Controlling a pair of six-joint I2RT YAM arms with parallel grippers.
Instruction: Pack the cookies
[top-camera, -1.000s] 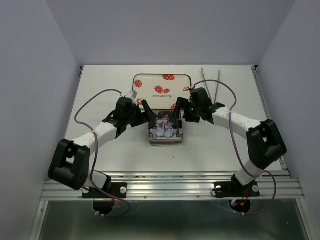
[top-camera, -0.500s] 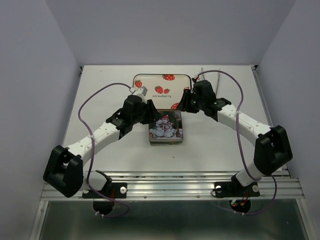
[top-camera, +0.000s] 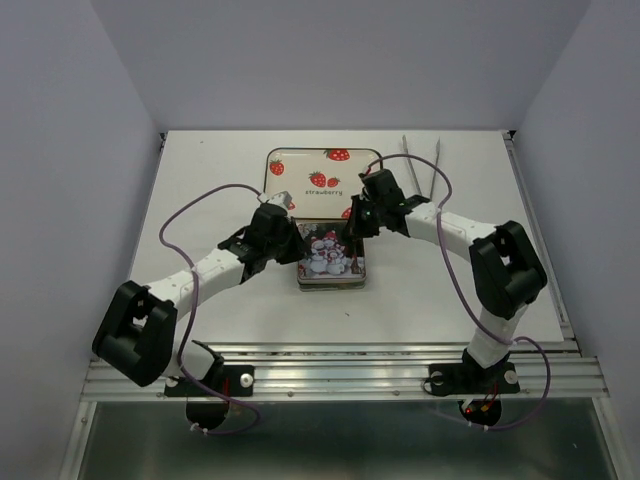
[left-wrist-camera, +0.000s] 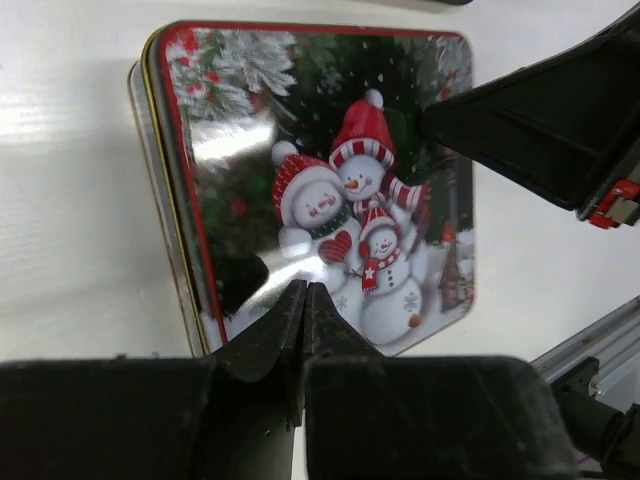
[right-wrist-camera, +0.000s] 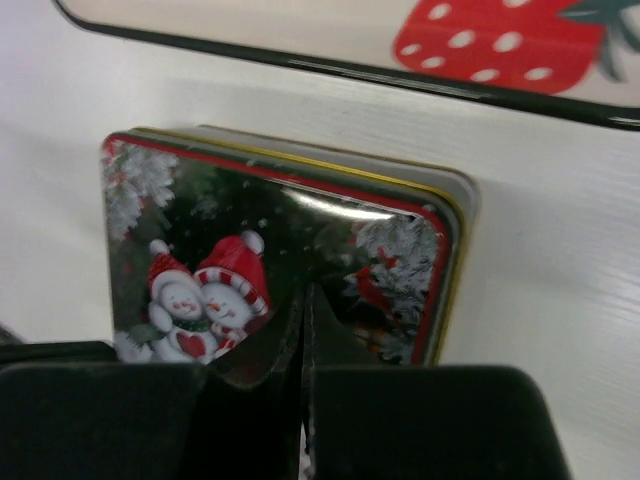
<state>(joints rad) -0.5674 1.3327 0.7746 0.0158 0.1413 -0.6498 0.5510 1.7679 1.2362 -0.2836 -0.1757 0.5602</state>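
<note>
The left pincer (left-wrist-camera: 304, 292) is closed. Its two black fingers press flat together with nothing between them. Just under and ahead of its tips lies the lid (left-wrist-camera: 300, 140) of the tin (top-camera: 333, 266), printed with snowmen and sitting on the gold-edged body. The tips hang over the lid edge nearest that wrist, and I cannot tell whether they touch it. Ahead and to the right of this pincer, a dark finger of the other arm reaches in over the lid's far corner.

The right pincer (right-wrist-camera: 303, 296) is closed too, its fingers shut on each other and gripping nothing. Just below its tips is the same lid. Ahead of the pincer, beyond the tin, runs the rim of the tray (top-camera: 300, 160), with a red strawberry (right-wrist-camera: 500, 35) printed on it. A strip of white table (top-camera: 200, 200) separates tray and tin.

From above, the left pincer is about halfway along the tin's left edge and the right at its far right corner. The tin lies between them, slightly nearer the bases. The cookies show in no view, since the lid covers the tin.
</note>
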